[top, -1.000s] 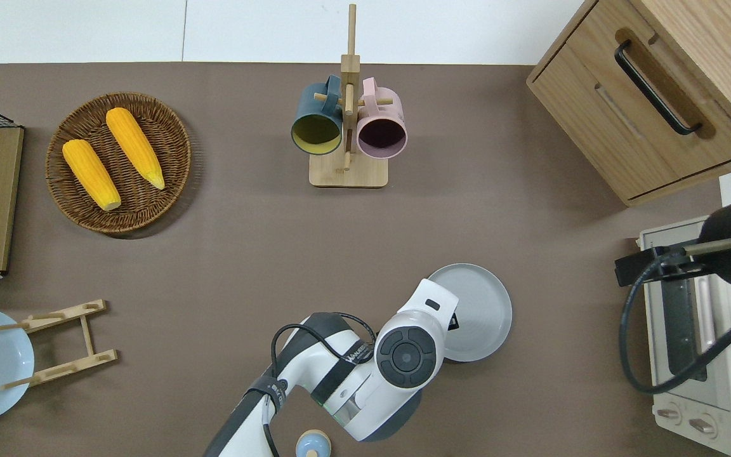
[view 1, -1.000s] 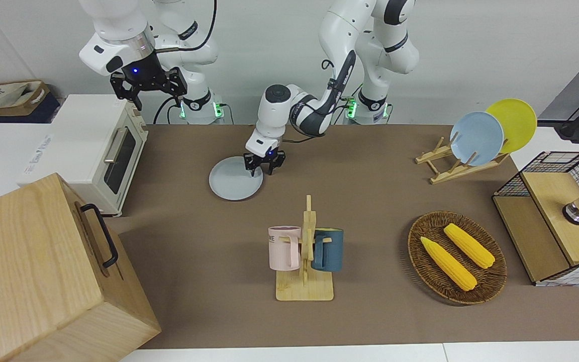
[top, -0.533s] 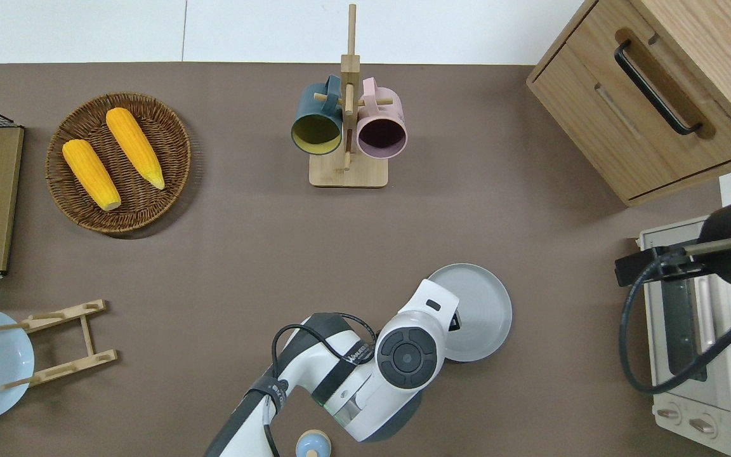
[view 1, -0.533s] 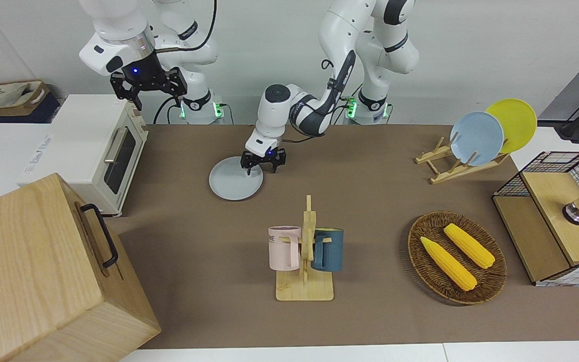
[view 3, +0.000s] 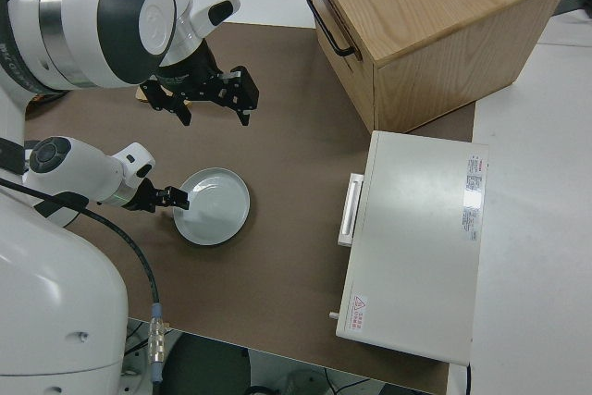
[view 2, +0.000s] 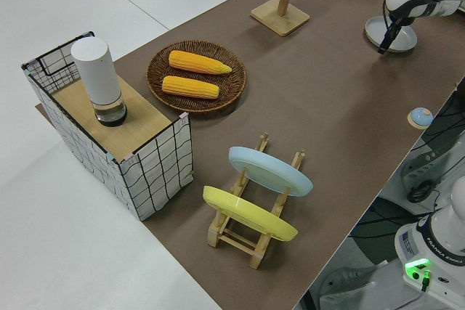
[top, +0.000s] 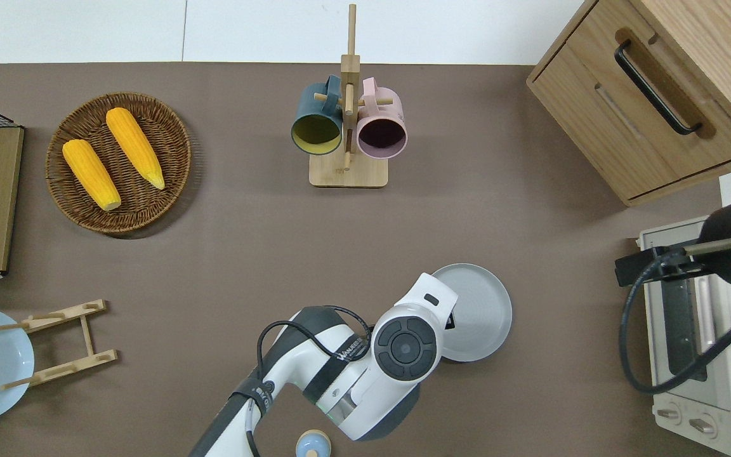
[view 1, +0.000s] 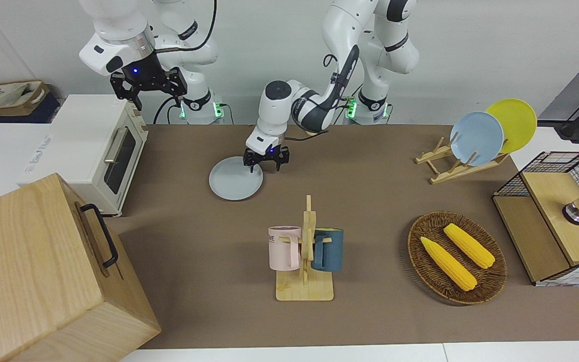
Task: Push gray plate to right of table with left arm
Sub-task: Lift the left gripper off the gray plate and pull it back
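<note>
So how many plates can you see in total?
3. The gray plate lies flat on the table by the left gripper; the light blue plate and yellow plate stand in the wooden rack.

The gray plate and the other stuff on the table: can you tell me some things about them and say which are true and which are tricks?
1. The gray plate lies flat on the table. True.
2. The left gripper is at the plate's edge. True.
3. Three corn cobs lie in the basket. False: there are two.
4. The pink mug and the blue mug hang on one wooden stand. True.
5. The yellow plate lies flat on the table. False: it stands in a wooden rack beside a blue plate.
6. The right gripper is pushing the gray plate. False: the right arm is parked.
</note>
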